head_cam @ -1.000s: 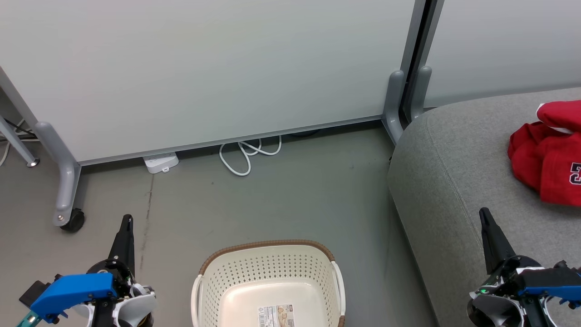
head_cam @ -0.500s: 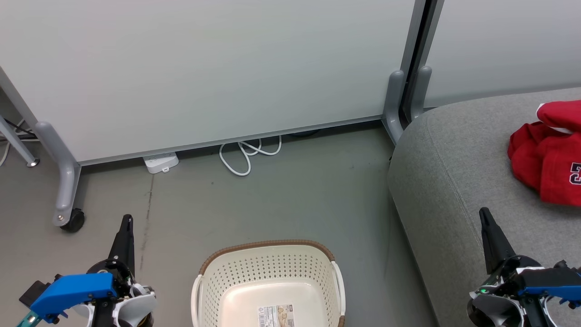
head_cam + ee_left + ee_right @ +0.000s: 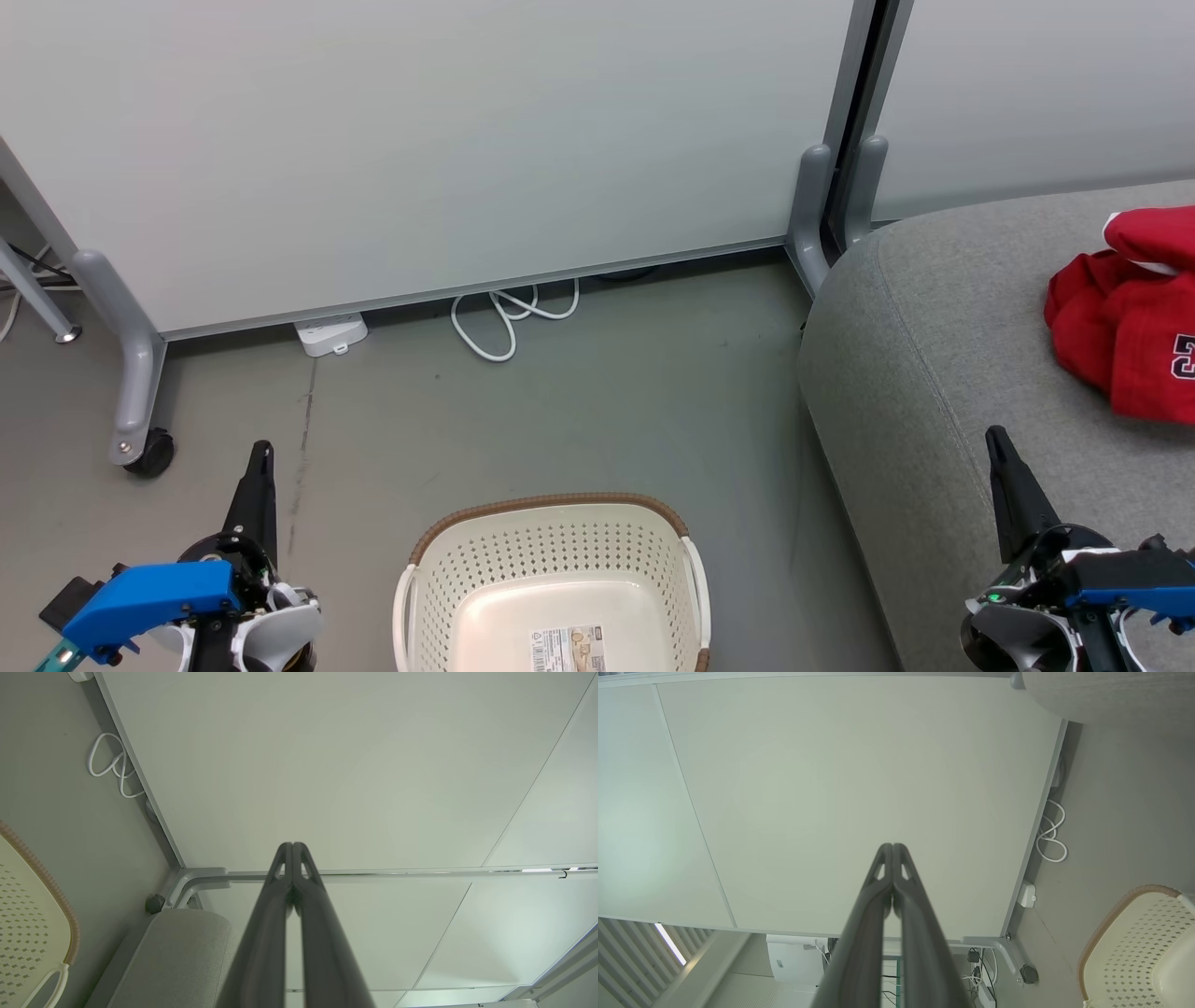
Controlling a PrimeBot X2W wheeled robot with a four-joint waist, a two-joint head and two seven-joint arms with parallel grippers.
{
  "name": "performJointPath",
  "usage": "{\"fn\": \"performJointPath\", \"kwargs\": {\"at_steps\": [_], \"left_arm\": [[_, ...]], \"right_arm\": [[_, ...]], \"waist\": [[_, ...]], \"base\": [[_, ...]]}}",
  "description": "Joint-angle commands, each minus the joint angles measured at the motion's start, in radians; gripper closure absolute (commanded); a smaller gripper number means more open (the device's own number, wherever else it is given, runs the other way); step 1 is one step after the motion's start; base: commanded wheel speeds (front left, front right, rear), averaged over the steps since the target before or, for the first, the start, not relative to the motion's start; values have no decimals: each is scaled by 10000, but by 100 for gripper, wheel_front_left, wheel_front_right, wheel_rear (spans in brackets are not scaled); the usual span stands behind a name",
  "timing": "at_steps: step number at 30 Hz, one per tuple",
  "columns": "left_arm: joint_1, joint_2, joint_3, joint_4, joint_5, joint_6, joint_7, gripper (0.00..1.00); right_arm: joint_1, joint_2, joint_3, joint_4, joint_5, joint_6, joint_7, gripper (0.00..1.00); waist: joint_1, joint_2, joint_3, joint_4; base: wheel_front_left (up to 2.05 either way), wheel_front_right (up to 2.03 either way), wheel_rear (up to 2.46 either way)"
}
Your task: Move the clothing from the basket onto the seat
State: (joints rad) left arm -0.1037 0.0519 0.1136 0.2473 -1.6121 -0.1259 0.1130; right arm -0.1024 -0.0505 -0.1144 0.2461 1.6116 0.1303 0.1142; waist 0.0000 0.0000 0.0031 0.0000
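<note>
The red clothing [image 3: 1125, 317] with white trim and a dark printed figure lies bunched on the grey seat [image 3: 943, 373] at the right edge. On the floor at bottom centre stands the cream basket [image 3: 551, 551] with a brown rim, holding just a barcode sticker [image 3: 568, 649]. My left gripper [image 3: 263, 452] is shut and holds nothing, to the left of the basket. My right gripper [image 3: 995, 436] is shut and holds nothing, over the seat's near part. Both wrist views show the fingers pressed together, left gripper [image 3: 292, 845] and right gripper [image 3: 893, 846], with the basket [image 3: 28, 914] [image 3: 1134, 942] at their edges.
A white partition wall [image 3: 420, 140] on grey wheeled legs [image 3: 131, 373] stands behind. A white power strip [image 3: 330, 334] and looped cable [image 3: 509, 322] lie on the grey floor at its foot. Bare floor lies between basket and wall.
</note>
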Motion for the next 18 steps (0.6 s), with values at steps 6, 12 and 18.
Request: {"fn": "performJointPath", "kwargs": {"at_steps": [6,12,18], "left_arm": [[-95,-15,24,-42,-15,-89,50,100],[-95,-16,26,-41,-14,-89,50,100],[-95,-17,26,-41,-12,-89,52,100]], "right_arm": [[-117,6,6,-22,26,7,36,100],[-115,6,6,-22,26,6,36,100],[-115,6,6,-22,26,7,36,100]], "waist": [[0,0,0,0],[0,0,0,0],[0,0,0,0]], "base": [[0,0,0],[0,0,0],[0,0,0]]}}
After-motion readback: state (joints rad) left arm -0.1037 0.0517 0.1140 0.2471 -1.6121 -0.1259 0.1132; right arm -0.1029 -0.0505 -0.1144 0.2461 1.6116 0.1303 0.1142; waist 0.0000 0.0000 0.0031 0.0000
